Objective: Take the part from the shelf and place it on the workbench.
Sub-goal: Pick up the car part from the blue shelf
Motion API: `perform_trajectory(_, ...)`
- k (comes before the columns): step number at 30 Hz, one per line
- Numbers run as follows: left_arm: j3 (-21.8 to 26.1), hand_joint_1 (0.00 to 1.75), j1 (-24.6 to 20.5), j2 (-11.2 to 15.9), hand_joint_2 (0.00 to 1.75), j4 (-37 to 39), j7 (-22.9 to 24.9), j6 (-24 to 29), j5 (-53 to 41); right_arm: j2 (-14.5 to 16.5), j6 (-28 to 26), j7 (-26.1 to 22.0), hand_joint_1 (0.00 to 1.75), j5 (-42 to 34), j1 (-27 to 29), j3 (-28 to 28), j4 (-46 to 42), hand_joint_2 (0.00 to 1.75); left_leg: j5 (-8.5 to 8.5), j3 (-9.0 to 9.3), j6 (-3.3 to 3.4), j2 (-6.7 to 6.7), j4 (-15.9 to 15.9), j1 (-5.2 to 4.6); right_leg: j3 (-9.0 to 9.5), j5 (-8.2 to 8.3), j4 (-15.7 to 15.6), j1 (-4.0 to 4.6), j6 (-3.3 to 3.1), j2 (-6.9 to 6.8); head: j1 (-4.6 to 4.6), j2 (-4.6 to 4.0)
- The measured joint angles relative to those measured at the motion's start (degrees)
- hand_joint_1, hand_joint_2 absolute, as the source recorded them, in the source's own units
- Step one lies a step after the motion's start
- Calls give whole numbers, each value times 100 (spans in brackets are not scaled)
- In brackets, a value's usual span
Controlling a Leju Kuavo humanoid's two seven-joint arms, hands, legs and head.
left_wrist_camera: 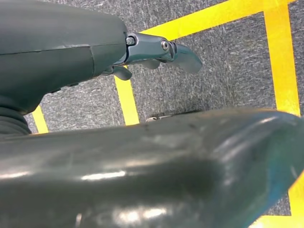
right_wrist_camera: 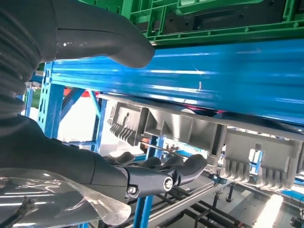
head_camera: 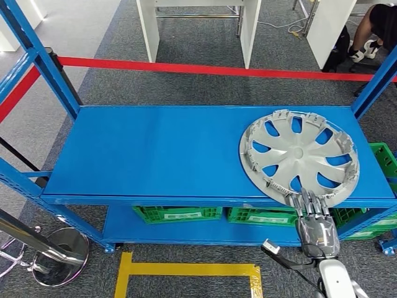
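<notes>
One part: a silver hubcap [head_camera: 299, 155], lying flat with its clipped rim up, at the 3 o'clock end of the shelf's top board.
Shelf: a blue steel rack [head_camera: 154, 155]; the hubcap's near rim reaches the board's front edge.
Right hand [head_camera: 314, 214]: comes up at 5 o'clock, fingers side by side and laid over the hubcap's near rim. In the right wrist view the dark fingers [right_wrist_camera: 186, 167] lie just beside the hubcap's grey clip ribs [right_wrist_camera: 179, 128], thumb [right_wrist_camera: 107, 38] apart on the other side of the blue shelf edge; nothing is gripped.
Left hand [left_wrist_camera: 157, 52]: hangs over grey carpet [left_wrist_camera: 215, 66] and yellow floor tape [left_wrist_camera: 127, 99]; fingers extended, holding nothing.
Lower level: green crates [head_camera: 178, 214] under the top board.
Beyond the rack: red barrier tape [head_camera: 187, 67] at 12 o'clock, white table legs [head_camera: 248, 31] behind it.
</notes>
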Motion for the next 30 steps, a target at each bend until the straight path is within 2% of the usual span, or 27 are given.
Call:
perform_trajectory(11, -15, 0, 0, -2, 0, 0, 0, 0, 38, 2, 0, 244, 0, 0, 12, 201, -19, 175, 0, 0, 0, 0, 0, 0, 0, 0, 0, 0, 0, 0, -1, 0)
perform_trajectory(18, -21, 0, 6, -4, 0, 0, -2, -3, 96, -181, -4, 1064, 0, -1, 4, 620, -528, 175, 0, 0, 0, 0, 0, 0, 0, 0, 0, 0, 0, 0, 1, 0)
perform_trajectory(27, -50, 0, 25, -8, 0, 0, -2, -11, 118, -553, -4, 1801, 0, 0, -128, 1206, -1137, 175, 0, 0, 0, 0, 1, 0, 0, 0, 0, 0, 0, 1, -1, 0)
perform_trajectory(30, -52, 0, 27, -9, 0, 0, -2, -11, 121, -654, -4, 1910, 0, 1, -193, 1368, -1272, 175, 0, 0, 0, 0, 1, 0, 0, 0, 0, 0, 0, 0, -1, 0)
